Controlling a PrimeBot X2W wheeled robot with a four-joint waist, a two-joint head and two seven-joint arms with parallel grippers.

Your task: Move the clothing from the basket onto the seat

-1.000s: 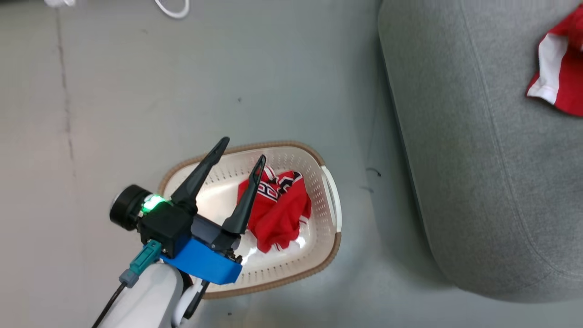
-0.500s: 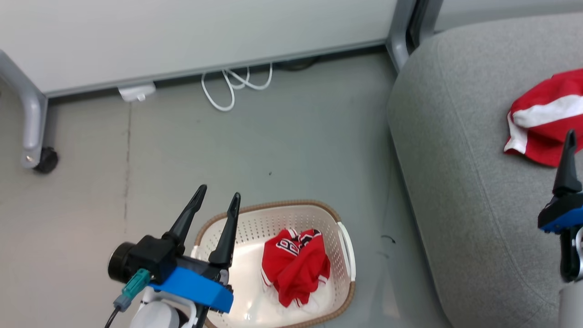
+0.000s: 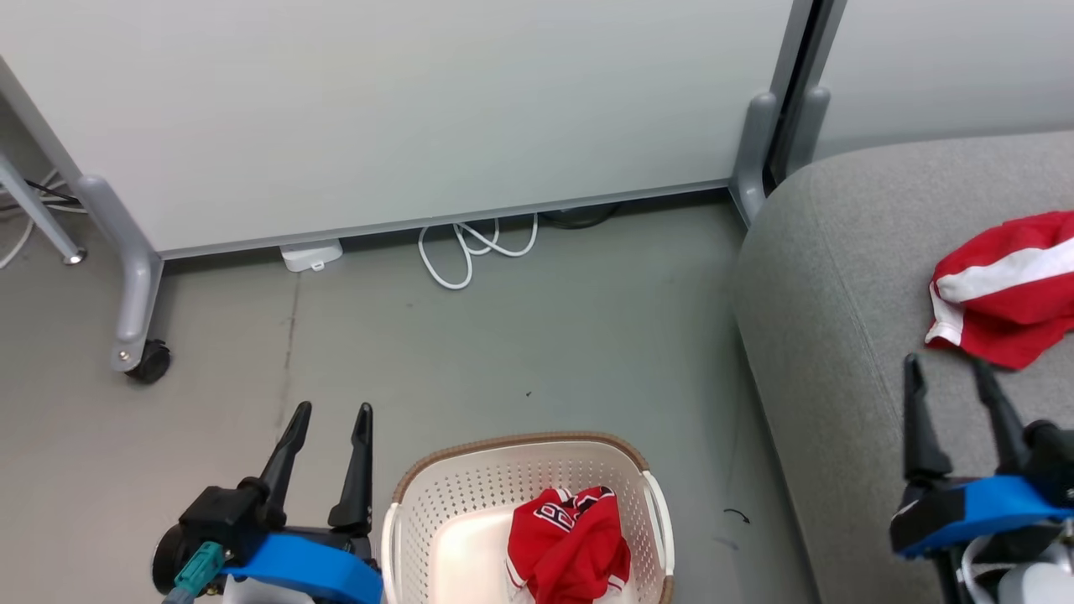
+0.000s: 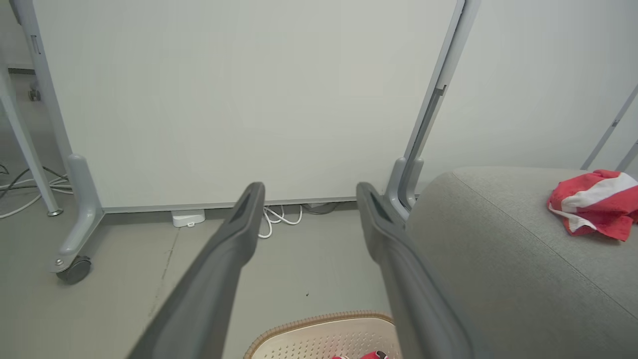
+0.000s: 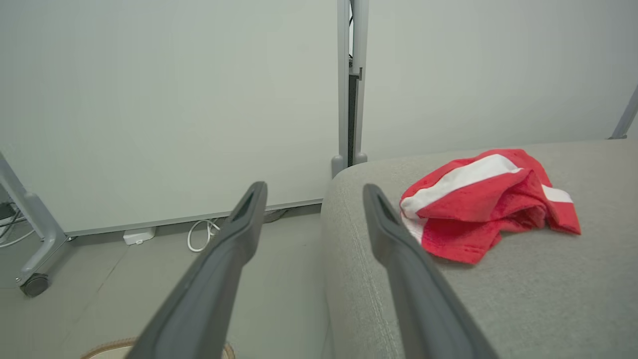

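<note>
Open grey floor (image 3: pixel 537 335) is left between the cream-white perforated plastic basket (image 3: pixel 470 495) and the white wheeled partition panel (image 3: pixel 419 109), with a looped white cable (image 3: pixel 474 247) at the panel's foot. The basket's mouth is uncovered, its right half taken by a crumpled red lettered garment (image 3: pixel 570 545). The big grey fabric seat (image 3: pixel 831 352) is occupied at its right by a red white-striped garment (image 3: pixel 1007 294).
</note>
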